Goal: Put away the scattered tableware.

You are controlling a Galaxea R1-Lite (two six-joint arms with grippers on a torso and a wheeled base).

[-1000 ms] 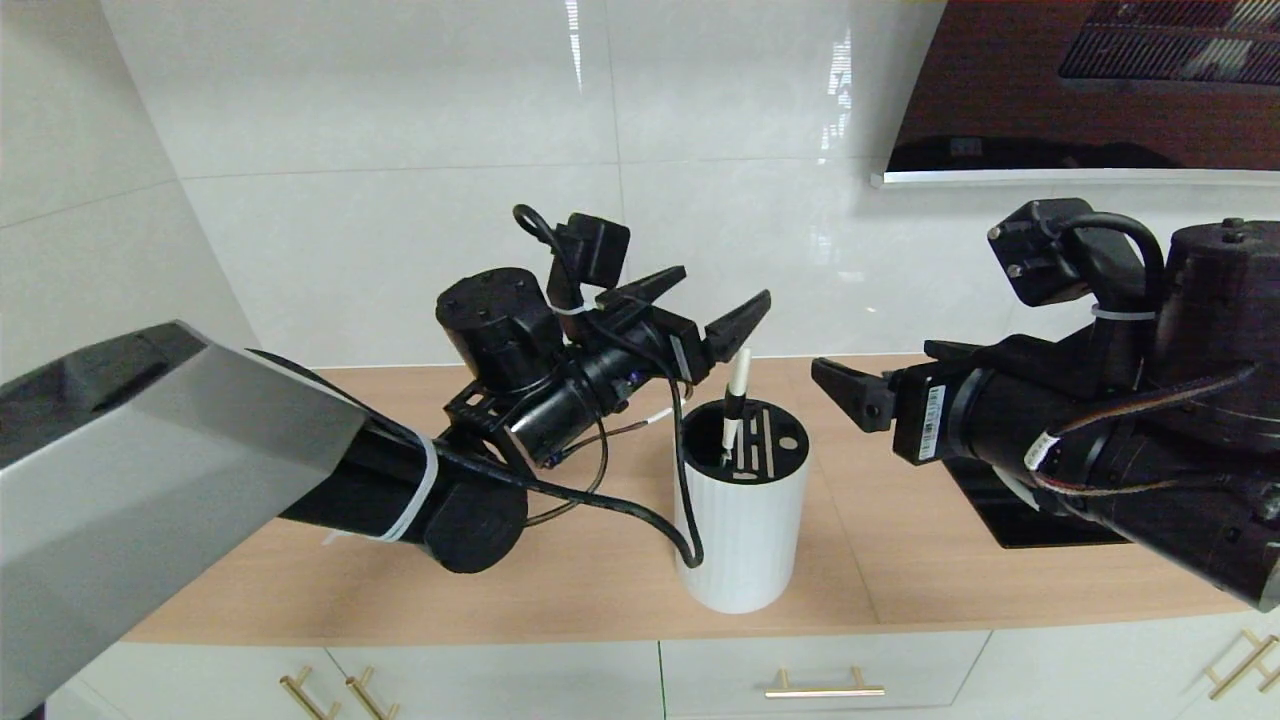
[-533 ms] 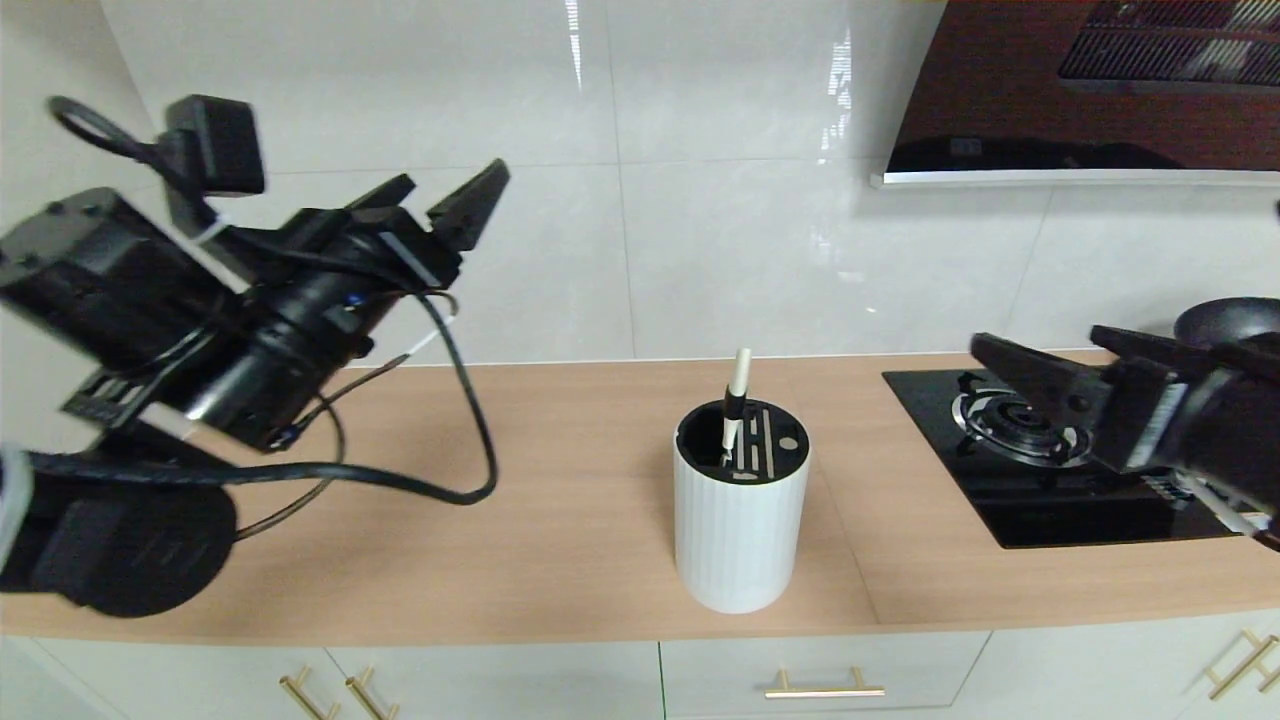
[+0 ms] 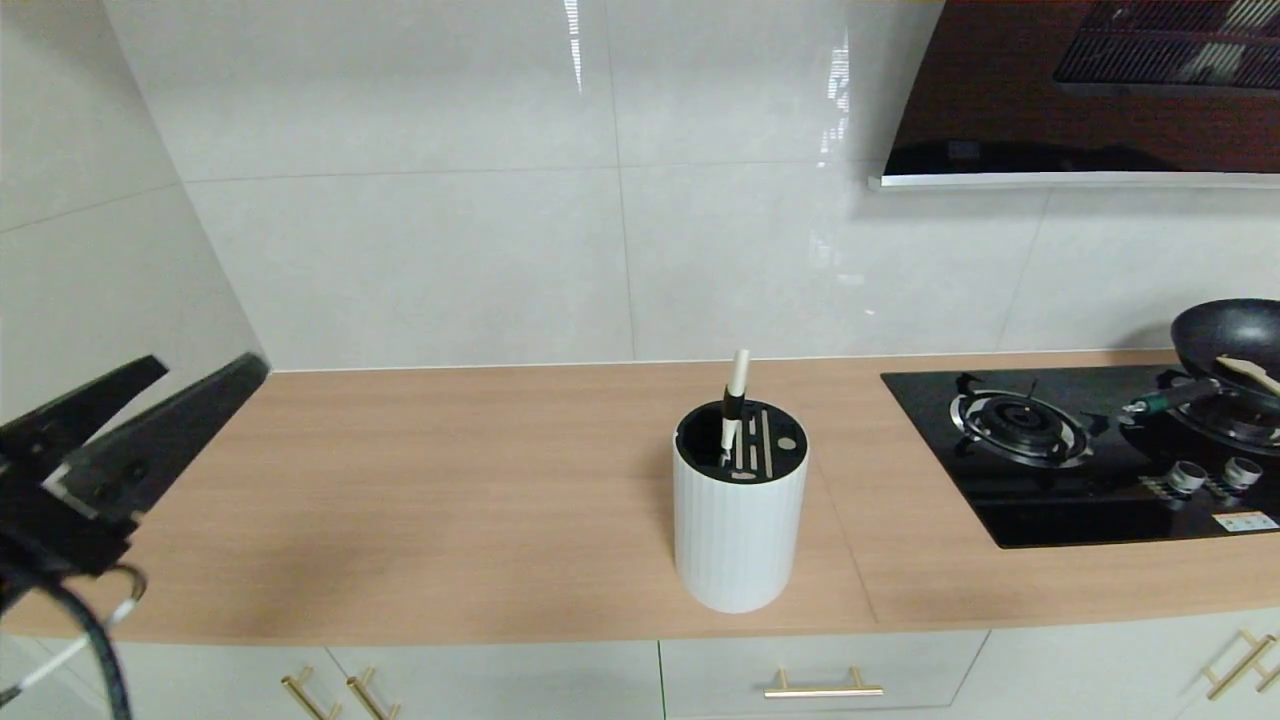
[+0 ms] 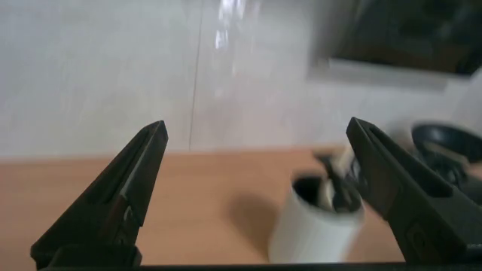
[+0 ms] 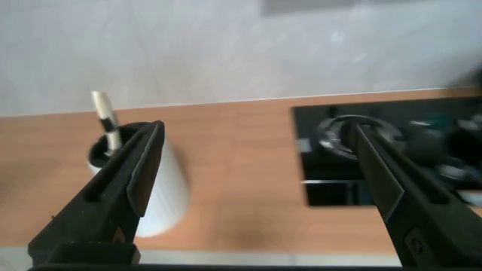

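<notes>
The wooden counter [image 3: 450, 500] bears the white holder [image 3: 740, 540], well to the right of the left gripper [image 3: 212, 363], which gapes empty. The right gripper [image 5: 256, 128] is spread too. A pale-handled utensil [image 3: 735, 395] stands slotted inside the holder. Stowing looks finished to me; the next move is likely a scan for strays.

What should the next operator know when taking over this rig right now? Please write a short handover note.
Left gripper: open, empty, at the left end of the light wooden countertop.
Right gripper: open, empty, away from the holder and facing it.
Things: the white ribbed cylindrical holder with a black slotted top stands upright near the countertop's front edge. One utensil with a cream handle and black band stands in it.
Done: that utensil is stored.
Left: probably only checking for further pieces.
</notes>
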